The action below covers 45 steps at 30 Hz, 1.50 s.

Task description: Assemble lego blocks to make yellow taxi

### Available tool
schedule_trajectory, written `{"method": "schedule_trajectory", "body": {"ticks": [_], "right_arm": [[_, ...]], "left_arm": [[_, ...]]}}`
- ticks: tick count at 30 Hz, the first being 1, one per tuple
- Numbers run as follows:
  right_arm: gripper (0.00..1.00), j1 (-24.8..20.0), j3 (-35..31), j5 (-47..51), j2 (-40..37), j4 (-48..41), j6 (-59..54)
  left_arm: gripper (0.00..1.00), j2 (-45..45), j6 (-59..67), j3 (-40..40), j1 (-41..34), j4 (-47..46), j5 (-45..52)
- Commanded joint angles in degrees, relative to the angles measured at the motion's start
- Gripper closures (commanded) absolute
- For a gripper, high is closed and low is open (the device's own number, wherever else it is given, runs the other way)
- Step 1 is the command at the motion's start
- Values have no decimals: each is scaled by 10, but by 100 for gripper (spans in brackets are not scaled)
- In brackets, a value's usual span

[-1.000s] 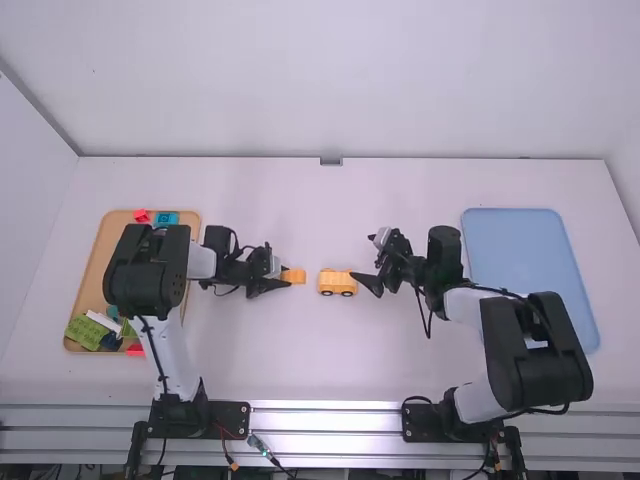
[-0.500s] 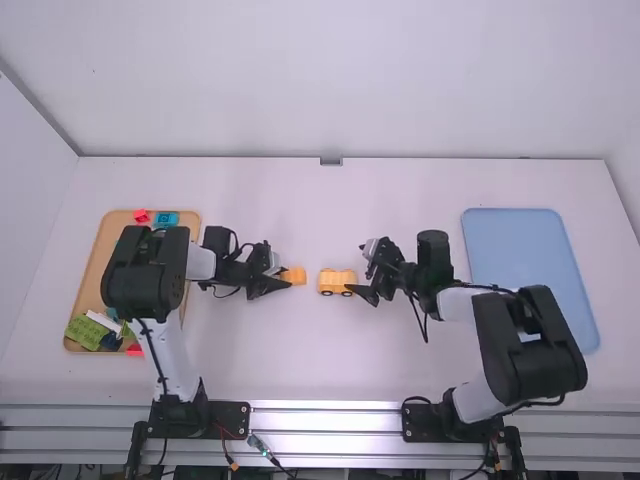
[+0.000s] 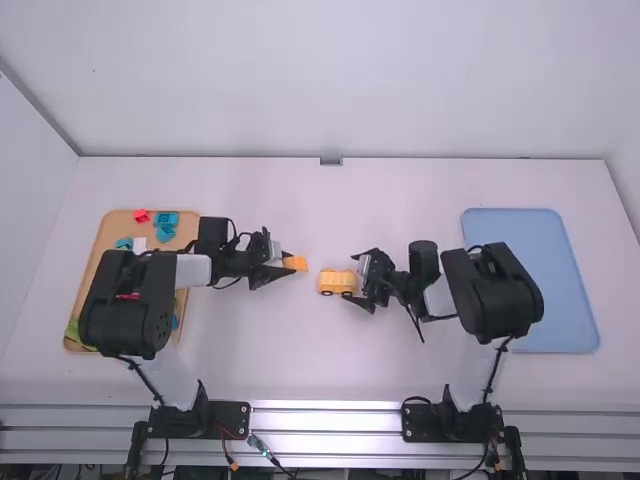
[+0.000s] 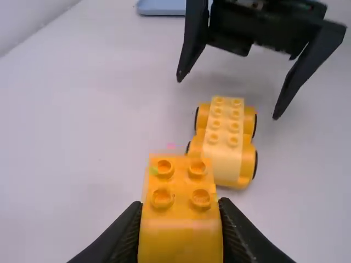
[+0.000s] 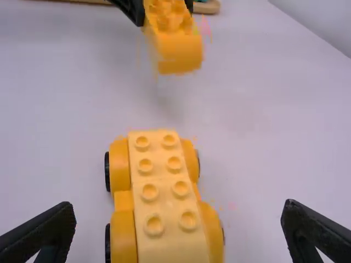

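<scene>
Pointing inward, the left gripper [image 3: 286, 265] clamps a yellow block [image 4: 180, 238]; opposite, the right gripper [image 3: 350, 278] straddles the car [image 5: 159, 192], jaws wide!

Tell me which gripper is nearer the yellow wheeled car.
Right. In the high view, the right gripper is at the right end of the car, fingers open; the left gripper, holding a yellow block, is off past the other end.

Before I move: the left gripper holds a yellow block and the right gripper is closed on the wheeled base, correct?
Not quite: the right gripper is open, with gaps on both sides of the wheeled base, as the right wrist view shows. The left gripper does hold a yellow block.
</scene>
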Motion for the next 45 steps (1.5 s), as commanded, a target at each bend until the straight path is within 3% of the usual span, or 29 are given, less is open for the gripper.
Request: {"method": "schedule_trajectory", "body": {"ticks": [1, 7, 14, 28, 34, 45], "right_arm": [[1, 5, 19, -22, 34, 4, -15], [1, -2, 81, -96, 87, -11, -15], [1, -2, 133, -111, 104, -118, -49], [1, -2, 133, -110, 104, -131, -67], [1, -2, 133, -125, 104, -130, -67], [1, -2, 133, -127, 104, -130, -67]], "left_arm": [[65, -2, -19, -6, -20, 3, 19], [68, -2, -3, -5, -51, 3, 16], [72, -2, -11, -5, -61, 2, -15], [73, -2, -25, -5, -61, 11, -26], [74, -2, -26, -6, -61, 8, -73], [76, -1, -26, -5, -61, 10, -52]]}}
